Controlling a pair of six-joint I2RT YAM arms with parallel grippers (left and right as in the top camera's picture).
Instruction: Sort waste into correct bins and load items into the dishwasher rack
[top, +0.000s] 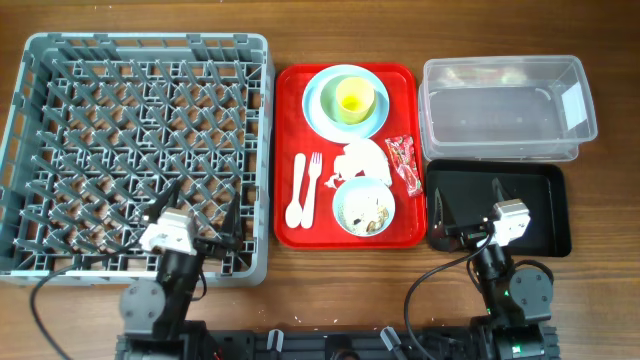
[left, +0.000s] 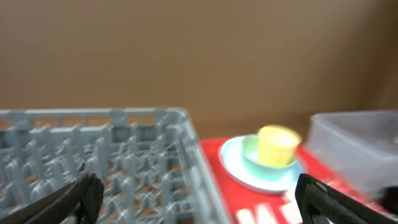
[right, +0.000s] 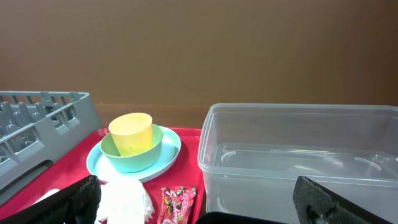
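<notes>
A square grey plastic dishwasher rack (top: 150, 40), its grid floor bristling with upright pegs, takes up the left of the wooden table (top: 600, 300) and holds no dishes. Just beside it lies a flat, glossy red serving tray (top: 290, 120) with rounded corners. At the tray's far end a round pale blue plate (right: 172, 149) carries a pale green bowl (right: 146, 158), and a small yellow cup (top: 354, 98) stands upright inside that bowl. Nearer, a white plastic spoon (top: 297, 195) and fork (top: 313, 185) lie side by side. A crumpled white paper napkin (top: 358, 162) sits in the middle of the tray, and a small red printed wrapper (top: 405, 160) lies along its right edge. A pale blue bowl (top: 345, 222) at the near end holds beige crumbly food scraps (top: 372, 212). To the right of the tray is a clear rectangular tub (top: 500, 62) with a white label (top: 575, 105), nothing visible in it. In front of the tub lies a shallow matte black tray (top: 540, 190). The left hand (top: 197, 208) hovers over the rack's near right part, its dark fingers spread and gripping nothing. The right hand (top: 470, 200) is above the black tray, likewise spread wide and grasping nothing.
</notes>
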